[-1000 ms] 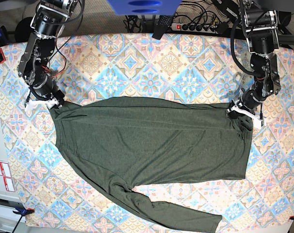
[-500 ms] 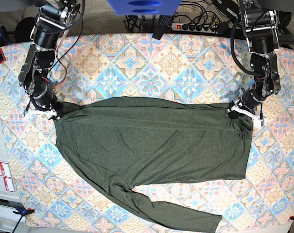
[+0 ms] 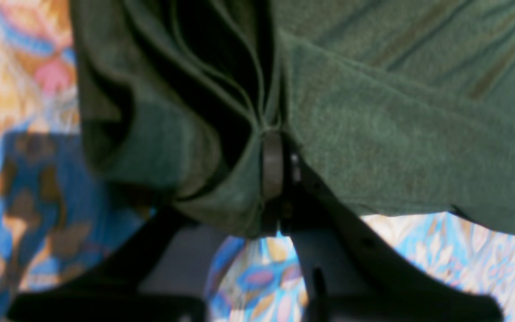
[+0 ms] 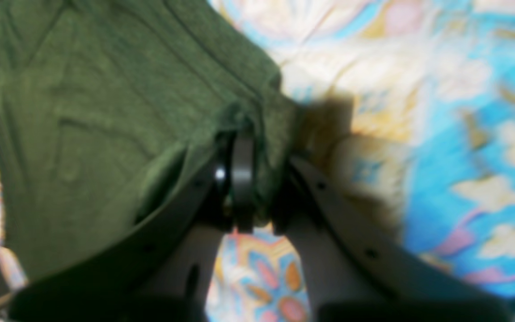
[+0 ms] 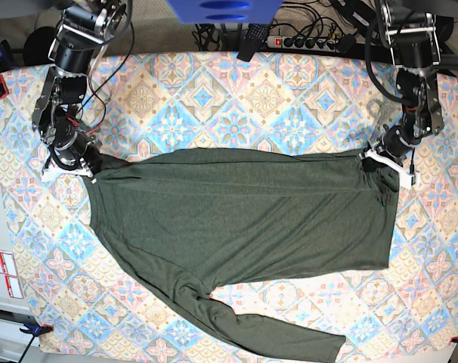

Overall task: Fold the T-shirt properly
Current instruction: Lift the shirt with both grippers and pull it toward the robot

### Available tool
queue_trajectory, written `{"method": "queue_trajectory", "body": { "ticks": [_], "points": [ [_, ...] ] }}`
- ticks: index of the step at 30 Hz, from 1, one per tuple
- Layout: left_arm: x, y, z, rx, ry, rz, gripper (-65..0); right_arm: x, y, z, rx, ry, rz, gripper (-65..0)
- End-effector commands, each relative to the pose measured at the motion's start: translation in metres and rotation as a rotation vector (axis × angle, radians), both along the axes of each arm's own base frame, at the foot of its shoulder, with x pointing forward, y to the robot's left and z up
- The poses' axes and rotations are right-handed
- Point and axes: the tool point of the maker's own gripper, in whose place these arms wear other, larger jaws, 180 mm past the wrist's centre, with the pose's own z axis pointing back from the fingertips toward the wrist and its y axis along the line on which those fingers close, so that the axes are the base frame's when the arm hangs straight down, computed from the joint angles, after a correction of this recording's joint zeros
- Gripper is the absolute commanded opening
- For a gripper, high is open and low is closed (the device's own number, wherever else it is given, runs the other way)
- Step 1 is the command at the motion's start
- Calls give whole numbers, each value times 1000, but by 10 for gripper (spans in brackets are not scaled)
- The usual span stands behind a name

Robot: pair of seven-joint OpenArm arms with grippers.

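Base view: your counter [image 5: 236, 98] is covered in a blue, orange and cream tile-pattern cloth; at the view's left edge you get a power strip [image 5: 308, 41] and loose cables. The T-shirt [image 5: 244, 227] lies spread across the middle, one long sleeve trailing to the near edge. Your left end effector [image 5: 382, 160] sits at the shirt's far corner on the view's right, your right end effector [image 5: 72, 160] at the far corner on the view's left. From here you can't judge the jaws.

Left wrist view: this fills that gap. Your left end effector [image 3: 280, 165] is clamped on a bunched, folded edge of the T-shirt [image 3: 396, 147], fabric pinched between the jaws, patterned counter [image 3: 16, 134] beside and below. Blurry.

Right wrist view: same story. Your right end effector [image 4: 257, 179] is closed on a corner of the T-shirt [image 4: 96, 125], cloth gathered at the tips, its shadow falling on the counter [image 4: 463, 134]. Also soft focus.
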Motion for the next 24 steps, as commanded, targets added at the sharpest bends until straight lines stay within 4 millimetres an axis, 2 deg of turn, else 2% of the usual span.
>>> {"method": "queue_trajectory", "body": {
  "ticks": [1,5,8,15,22,24],
  "points": [
    [6,14,18,41,-43,-15,-650,-5,-13,4,-11,-10,-20,-608],
    [-5,20,20,67,-35,-28,-650,-20,-22,6,0,-16,-57,-608],
    [-20,26,20,82,-27,-22,-650,-39,-30,5,-9,-4,-80,-608],
    [-55,26,20,121,8,-69,-650,-73,-39,12,-65,11,-69,-608],
    [-89,16,19,139,46,-122,-650,-107,-52,22,-120,38,-72,-608],
    [-101,21,17,154,71,-132,-650,-118,-56,23,-119,60,-74,-608]
  ]
}}
